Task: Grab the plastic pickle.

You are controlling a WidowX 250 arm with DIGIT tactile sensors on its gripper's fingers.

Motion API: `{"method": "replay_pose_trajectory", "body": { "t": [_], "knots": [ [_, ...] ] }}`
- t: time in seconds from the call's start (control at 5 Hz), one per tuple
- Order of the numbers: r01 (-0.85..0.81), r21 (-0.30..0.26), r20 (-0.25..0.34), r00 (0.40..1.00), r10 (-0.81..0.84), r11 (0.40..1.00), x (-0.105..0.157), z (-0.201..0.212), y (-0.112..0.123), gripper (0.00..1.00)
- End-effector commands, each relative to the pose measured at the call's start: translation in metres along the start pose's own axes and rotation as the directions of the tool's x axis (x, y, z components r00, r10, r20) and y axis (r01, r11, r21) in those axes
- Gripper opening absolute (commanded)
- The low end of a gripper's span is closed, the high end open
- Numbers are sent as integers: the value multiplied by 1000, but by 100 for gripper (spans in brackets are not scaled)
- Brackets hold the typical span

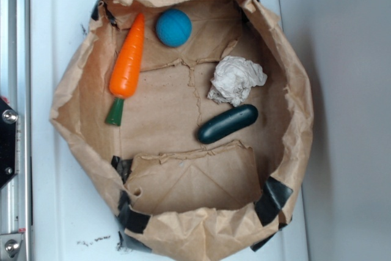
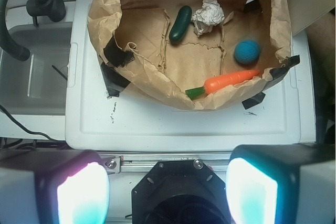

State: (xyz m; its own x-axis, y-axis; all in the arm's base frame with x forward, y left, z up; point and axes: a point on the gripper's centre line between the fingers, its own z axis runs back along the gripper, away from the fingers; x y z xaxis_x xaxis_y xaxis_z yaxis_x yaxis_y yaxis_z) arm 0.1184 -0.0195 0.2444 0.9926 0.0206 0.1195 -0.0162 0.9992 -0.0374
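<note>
Pickle (image 1: 227,124) sat just beside the crumpled paper (image 1: 236,80).
Only the wrist view showed the gripper (image 2: 167,192) (fingers spread wide), well back from it.

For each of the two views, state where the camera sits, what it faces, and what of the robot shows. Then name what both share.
Exterior: overhead, looking straight down into the paper bag; robot base barely visible at left edge.
Wrist: behind the open gripper, looking forward at the bag; both fingers show.
Shared: plastic pickle, carrot, blue ball, crumpled paper.
</note>
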Motion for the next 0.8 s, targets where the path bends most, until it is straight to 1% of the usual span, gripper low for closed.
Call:
{"method": "replay_pose_trajectory", "body": {
  "t": [0.0, 0.2, 0.4, 0.6],
  "knots": [
    [0, 0, 0, 1000, 0, 1000, 0, 0, 0, 100],
    [-62, -19, 35, 997, 62, 998, 43, 0, 10, 100],
    [-95, -45, 70, 993, 98, 994, 77, -2, 25, 100],
    [-176, -4, 84, 981, 176, 984, 95, -24, 49, 100]
  ]
}}
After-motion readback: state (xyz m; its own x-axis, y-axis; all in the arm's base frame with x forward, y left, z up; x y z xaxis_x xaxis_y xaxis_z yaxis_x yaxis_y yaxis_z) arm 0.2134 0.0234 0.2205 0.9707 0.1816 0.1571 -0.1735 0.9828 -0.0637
